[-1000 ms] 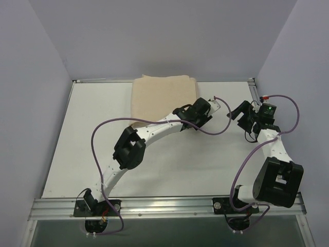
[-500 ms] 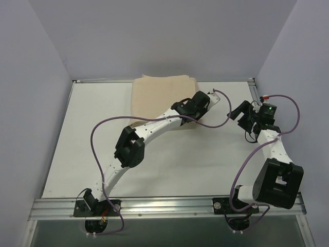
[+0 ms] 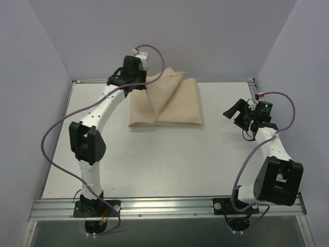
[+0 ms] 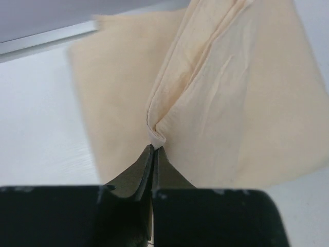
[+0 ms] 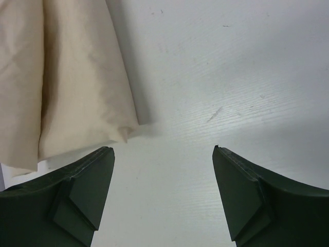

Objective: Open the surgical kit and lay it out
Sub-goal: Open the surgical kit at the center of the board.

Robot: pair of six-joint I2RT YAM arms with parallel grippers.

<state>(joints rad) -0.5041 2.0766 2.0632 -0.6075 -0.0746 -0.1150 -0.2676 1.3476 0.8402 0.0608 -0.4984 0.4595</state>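
The surgical kit is a beige cloth wrap (image 3: 177, 105) lying at the back middle of the white table. My left gripper (image 3: 145, 82) is at the wrap's back left corner, shut on a fold of a flap that it holds raised and drawn across the bundle. In the left wrist view the jaws (image 4: 154, 149) pinch the cloth's folded edge (image 4: 157, 135), and the wrap (image 4: 236, 103) spreads out beyond. My right gripper (image 3: 230, 112) hovers open to the right of the wrap, with nothing between its fingers (image 5: 163, 154). The wrap's corner (image 5: 67, 77) lies just ahead of it on the left. Tray and instruments are hidden.
The white table (image 3: 169, 154) is bounded by a metal rail (image 3: 226, 81) at the back and grey walls on both sides. The arms' mounting rail (image 3: 169, 205) runs along the near edge. Purple cables loop from both arms.
My left arm has swung from the wrap's right side to its back left, shutting on a flap and pulling it up and over. The right gripper has shifted only slightly.
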